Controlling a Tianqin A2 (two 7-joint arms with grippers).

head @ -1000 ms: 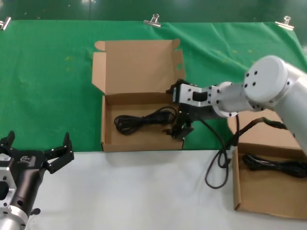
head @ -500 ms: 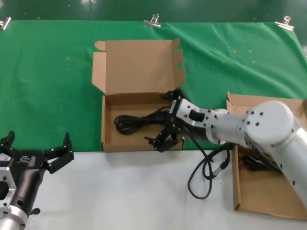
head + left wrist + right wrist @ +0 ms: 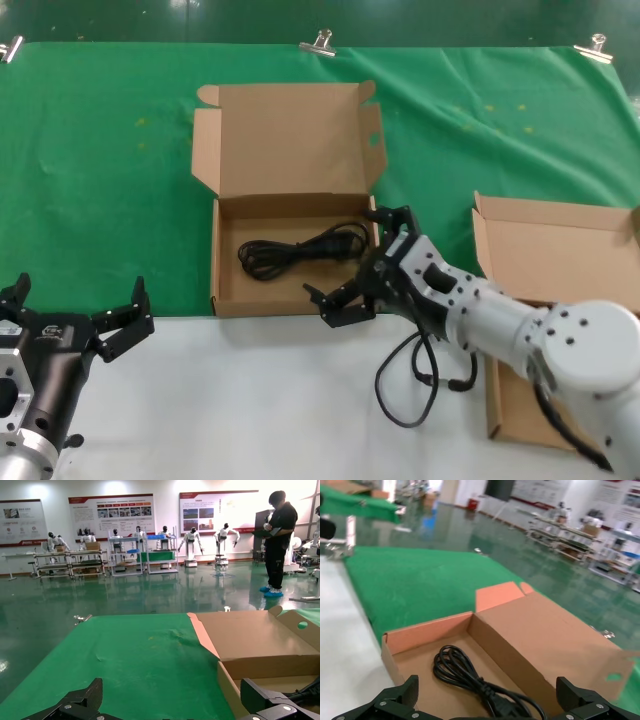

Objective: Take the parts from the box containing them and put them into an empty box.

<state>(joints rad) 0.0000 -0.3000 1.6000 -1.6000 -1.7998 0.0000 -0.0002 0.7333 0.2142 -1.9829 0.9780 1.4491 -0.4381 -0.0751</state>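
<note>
Since a second earlier the right gripper point(image 3: 360, 265) had pulled back out of the middle box point(image 3: 296, 301), sliding from over its right inner wall to its front right corner, and the arm had swung low across the white table point(image 3: 250, 400). Its fingers stood wide apart with nothing between them, one near the box's right wall and the other just past the front edge. A black power cord point(image 3: 295, 251) lay loosely coiled on the floor of that box, its plug end toward the right wall, free of the gripper. The box's lid point(image 3: 285, 135) stood open and leaned back over the green cloth point(image 3: 100, 170). To the right sat a second cardboard box point(image 3: 545, 275), mostly hidden behind the right arm, so what it held could not be made out. The robot's own thick black cable point(image 3: 405, 385) looped down onto the table under the arm. The left gripper point(image 3: 75, 310) waited at the near left corner, apart from both boxes, its fingers spread and holding nothing.
</note>
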